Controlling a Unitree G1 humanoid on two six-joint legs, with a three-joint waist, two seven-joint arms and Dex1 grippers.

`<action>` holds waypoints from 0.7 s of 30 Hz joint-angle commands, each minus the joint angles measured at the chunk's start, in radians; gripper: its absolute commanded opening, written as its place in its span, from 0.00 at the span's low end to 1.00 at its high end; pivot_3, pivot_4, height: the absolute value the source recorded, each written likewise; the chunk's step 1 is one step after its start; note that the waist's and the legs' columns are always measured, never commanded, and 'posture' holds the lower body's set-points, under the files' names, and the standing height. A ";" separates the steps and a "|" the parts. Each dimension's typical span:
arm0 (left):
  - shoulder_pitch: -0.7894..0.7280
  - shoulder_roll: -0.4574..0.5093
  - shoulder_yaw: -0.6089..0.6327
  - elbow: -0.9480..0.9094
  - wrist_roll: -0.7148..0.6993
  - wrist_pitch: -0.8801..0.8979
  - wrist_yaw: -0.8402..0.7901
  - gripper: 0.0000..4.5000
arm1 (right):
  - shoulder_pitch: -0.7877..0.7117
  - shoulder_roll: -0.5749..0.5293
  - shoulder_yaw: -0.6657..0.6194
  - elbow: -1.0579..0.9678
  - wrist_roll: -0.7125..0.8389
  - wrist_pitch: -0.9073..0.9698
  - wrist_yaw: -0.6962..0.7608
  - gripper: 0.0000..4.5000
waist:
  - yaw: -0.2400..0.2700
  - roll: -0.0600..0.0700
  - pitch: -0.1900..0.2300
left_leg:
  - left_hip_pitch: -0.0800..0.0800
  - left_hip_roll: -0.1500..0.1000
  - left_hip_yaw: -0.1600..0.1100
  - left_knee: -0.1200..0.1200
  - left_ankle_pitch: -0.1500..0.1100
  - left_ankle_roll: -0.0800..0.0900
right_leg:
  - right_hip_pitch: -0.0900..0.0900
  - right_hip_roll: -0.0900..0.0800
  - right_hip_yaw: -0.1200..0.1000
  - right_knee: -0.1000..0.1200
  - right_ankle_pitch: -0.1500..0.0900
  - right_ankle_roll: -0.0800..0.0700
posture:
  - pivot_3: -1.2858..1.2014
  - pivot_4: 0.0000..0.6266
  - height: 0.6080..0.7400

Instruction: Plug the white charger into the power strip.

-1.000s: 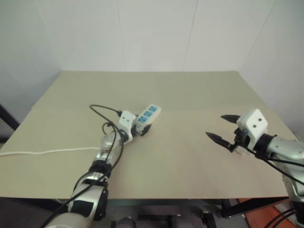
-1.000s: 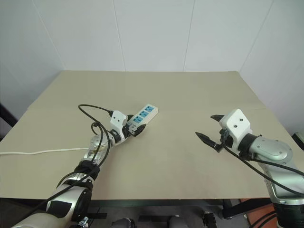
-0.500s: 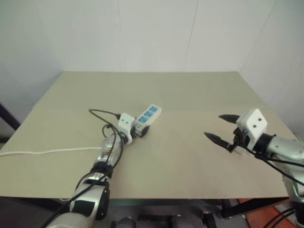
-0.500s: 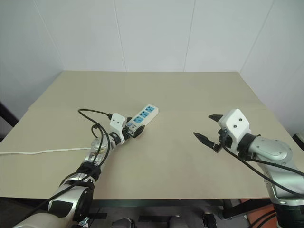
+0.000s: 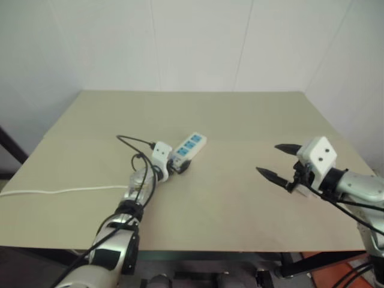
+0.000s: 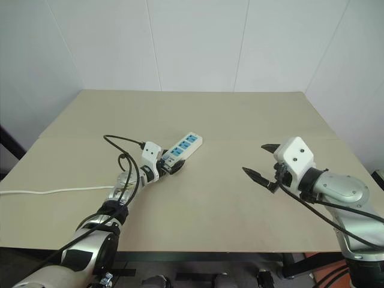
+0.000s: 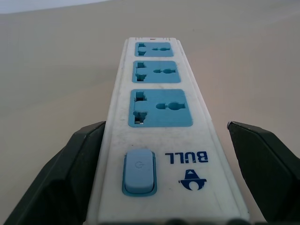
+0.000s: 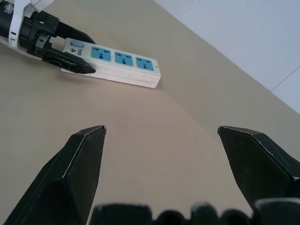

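The power strip, a long white bar with three blue sockets, lies slantwise on the table left of centre. In the left wrist view its switch end sits between my fingers. My left gripper is open and straddles that near end; one finger lies against the strip's side, the other stands apart from it. Off to the right, my right gripper hovers above the table, open and holding nothing. It points toward the strip. The white charger is out of view.
A thin white cord runs off the table's left edge. My left arm's black cable loops above the tabletop. The beige table meets white walls at the back and right.
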 commanded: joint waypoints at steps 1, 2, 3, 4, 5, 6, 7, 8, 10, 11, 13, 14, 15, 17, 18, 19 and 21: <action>0.004 -0.009 -0.027 0.032 0.029 0.023 -0.008 0.99 | -0.020 -0.012 -0.023 -0.033 0.014 0.003 -0.003 1.00 | 0.001 0.000 0.000 | 0.000 0.000 0.000 0.000 0.000 0.000 | 0.000 0.000 0.000 0.000 0.000 0.000 | 0.52 0.24 1.00; 0.003 -0.009 -0.027 0.034 0.029 0.024 -0.008 0.99 | -0.021 -0.011 -0.021 -0.033 0.013 0.004 -0.003 1.00 | 0.001 0.000 0.000 | 0.000 0.000 0.000 0.000 0.000 0.000 | 0.000 0.000 0.000 0.000 0.000 0.000 | 0.52 0.24 1.00; 0.002 -0.009 -0.028 0.035 0.032 0.025 -0.006 0.99 | -0.020 -0.011 -0.022 -0.034 0.014 0.003 -0.003 1.00 | 0.001 0.000 0.000 | 0.000 0.000 0.000 0.000 0.000 0.000 | 0.000 0.000 0.000 0.000 0.000 0.000 | 0.52 0.24 1.00; 0.002 -0.009 -0.028 0.036 0.033 0.027 -0.005 0.99 | -0.020 -0.010 -0.022 -0.034 0.014 0.003 -0.003 1.00 | 0.001 0.000 0.000 | 0.000 0.000 0.000 0.000 0.000 0.000 | 0.000 0.000 0.000 0.000 0.000 0.000 | 0.52 0.24 1.00; 0.001 -0.009 -0.029 0.036 0.035 0.028 -0.004 0.99 | -0.019 -0.010 -0.022 -0.034 0.015 0.002 -0.002 1.00 | 0.001 0.000 0.000 | 0.000 0.000 0.000 0.000 0.000 0.000 | 0.000 0.000 0.000 0.000 0.000 0.000 | 0.52 0.24 1.00; 0.000 -0.008 -0.031 0.039 0.037 0.038 -0.008 0.99 | -0.021 -0.010 -0.022 -0.035 0.016 0.001 -0.001 1.00 | 0.001 0.000 0.000 | 0.000 0.000 0.000 0.000 0.000 0.000 | 0.000 0.000 0.000 0.000 0.000 0.000 | 0.52 0.24 1.00; -0.001 -0.006 -0.035 0.042 0.042 0.043 -0.016 0.99 | -0.024 -0.009 -0.020 -0.035 0.016 0.001 -0.001 1.00 | 0.001 0.000 0.000 | 0.000 0.000 0.000 0.000 0.000 0.000 | 0.000 0.000 0.000 0.000 0.000 0.000 | 0.52 0.24 1.00; -0.003 -0.005 -0.038 0.044 0.046 0.049 -0.022 0.99 | -0.026 -0.009 -0.019 -0.034 0.017 0.000 0.000 1.00 | 0.001 0.000 0.000 | 0.000 0.000 0.000 0.000 0.000 0.000 | 0.000 0.000 0.000 0.000 0.000 0.000 | 0.52 0.24 1.00; -0.008 -0.003 -0.042 0.048 0.051 0.059 -0.029 0.99 | -0.033 -0.008 -0.015 -0.031 0.017 -0.001 0.002 1.00 | 0.001 0.000 0.000 | 0.000 0.000 0.000 0.000 0.000 0.000 | 0.001 0.000 0.000 0.000 0.000 0.000 | 0.52 0.24 1.00; -0.011 -0.003 -0.042 0.050 0.054 0.061 -0.028 0.99 | -0.037 -0.008 -0.013 -0.028 0.016 -0.002 0.002 1.00 | 0.001 0.000 0.000 | 0.001 0.000 0.000 0.000 0.000 0.000 | 0.001 0.000 0.000 0.000 0.000 0.000 | 0.52 0.24 1.00; -0.017 -0.002 -0.044 0.053 0.059 0.064 -0.023 0.99 | -0.044 -0.008 -0.009 -0.024 0.015 -0.002 0.005 1.00 | 0.001 0.000 0.000 | 0.001 0.000 0.000 0.000 0.000 0.000 | 0.001 0.000 0.000 0.000 0.000 0.000 | 0.52 0.24 1.00; -0.022 -0.002 -0.044 0.055 0.061 0.065 -0.019 0.99 | -0.049 -0.007 -0.007 -0.021 0.015 -0.003 0.006 1.00 | 0.001 0.000 0.000 | 0.001 0.000 0.000 0.000 0.000 0.000 | 0.001 0.000 0.000 0.000 0.000 0.000 | 0.52 0.24 1.00; -0.025 -0.002 -0.045 0.057 0.062 0.066 -0.018 0.99 | -0.053 -0.007 -0.004 -0.019 0.015 -0.004 0.007 1.00 | 0.001 0.000 0.000 | 0.001 0.000 0.000 0.000 0.000 0.000 | 0.002 0.000 0.000 0.000 0.000 0.000 | 0.52 0.24 1.00; -0.030 -0.002 -0.045 0.061 0.064 0.066 -0.017 0.99 | -0.062 -0.006 -0.001 -0.015 0.014 -0.005 0.008 1.00 | 0.002 0.000 0.000 | 0.003 0.000 0.000 0.000 0.000 0.000 | 0.004 0.000 0.000 -0.001 0.000 0.000 | 0.52 0.24 1.00; -0.031 -0.002 -0.045 0.063 0.065 0.066 -0.019 0.99 | -0.065 -0.005 0.000 -0.013 0.014 -0.006 0.009 1.00 | 0.001 0.000 0.000 | 0.004 0.000 0.000 0.000 0.000 0.000 | 0.005 0.000 0.000 -0.001 0.000 0.000 | 0.52 0.24 1.00; -0.031 -0.002 -0.044 0.063 0.064 0.066 -0.025 0.99 | -0.067 -0.005 0.001 -0.012 0.014 -0.007 0.009 1.00 | 0.001 0.000 0.000 | 0.005 0.000 0.000 0.000 0.000 0.000 | 0.007 0.000 0.000 -0.002 0.000 0.000 | 0.52 0.24 1.00; -0.032 -0.003 -0.040 0.063 0.058 0.072 -0.037 0.99 | -0.069 -0.004 0.001 -0.011 0.014 -0.008 0.010 1.00 | 0.001 0.000 0.000 | 0.007 0.000 0.000 0.000 0.000 0.000 | 0.009 0.000 -0.001 -0.003 0.000 0.000 | 0.52 0.24 1.00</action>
